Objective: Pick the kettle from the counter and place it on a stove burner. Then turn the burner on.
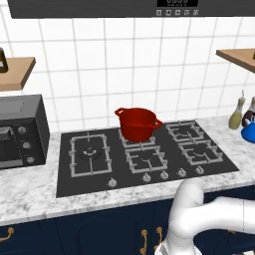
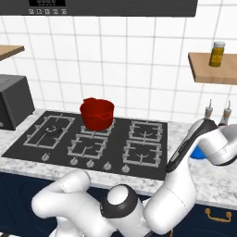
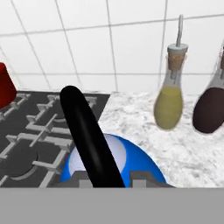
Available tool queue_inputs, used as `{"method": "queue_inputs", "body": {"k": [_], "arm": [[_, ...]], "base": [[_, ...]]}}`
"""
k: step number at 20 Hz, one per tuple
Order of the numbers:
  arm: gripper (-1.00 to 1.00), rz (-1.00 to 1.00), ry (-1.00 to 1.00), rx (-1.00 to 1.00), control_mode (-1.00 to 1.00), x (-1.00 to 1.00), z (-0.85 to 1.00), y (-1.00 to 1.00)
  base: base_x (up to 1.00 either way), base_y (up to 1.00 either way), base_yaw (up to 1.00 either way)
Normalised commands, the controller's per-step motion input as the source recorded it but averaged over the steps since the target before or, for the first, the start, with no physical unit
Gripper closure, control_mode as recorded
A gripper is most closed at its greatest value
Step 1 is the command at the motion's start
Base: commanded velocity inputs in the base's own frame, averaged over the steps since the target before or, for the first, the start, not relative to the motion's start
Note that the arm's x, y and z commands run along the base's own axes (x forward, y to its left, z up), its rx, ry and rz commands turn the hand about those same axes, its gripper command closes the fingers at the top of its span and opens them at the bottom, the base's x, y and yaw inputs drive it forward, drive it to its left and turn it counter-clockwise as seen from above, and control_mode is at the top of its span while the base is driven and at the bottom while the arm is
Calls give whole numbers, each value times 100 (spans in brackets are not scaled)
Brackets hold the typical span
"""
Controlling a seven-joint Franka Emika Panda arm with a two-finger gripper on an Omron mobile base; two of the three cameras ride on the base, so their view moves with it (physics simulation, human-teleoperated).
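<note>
Blue kettle, one, its black handle clamped in the gripper; two bottles beside.

Red pot on a back burner — two bottles beside the stove.

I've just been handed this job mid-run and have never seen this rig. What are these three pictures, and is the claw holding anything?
A white robot arm stands before a kitchen counter. Two cameras ride behind it, left and right; the third sits on its hand. On the black stove stands a red pot. Right of the stove, on the counter, sit the blue kettle and two bottles, yellow and dark. In the hand view the claw is shut on the kettle's black handle.
</note>
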Motion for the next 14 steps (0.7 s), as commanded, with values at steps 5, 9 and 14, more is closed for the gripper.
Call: {"method": "queue_inputs", "body": {"k": [5,9,14], "arm": [[100,4,-18,-15,-100,-12,14,73],[100,0,-13,-12,-100,0,6,76],[100,0,0,-7,-100,0,2,66]], "base": [[0,0,0],[0,0,0],[0,0,0]]}}
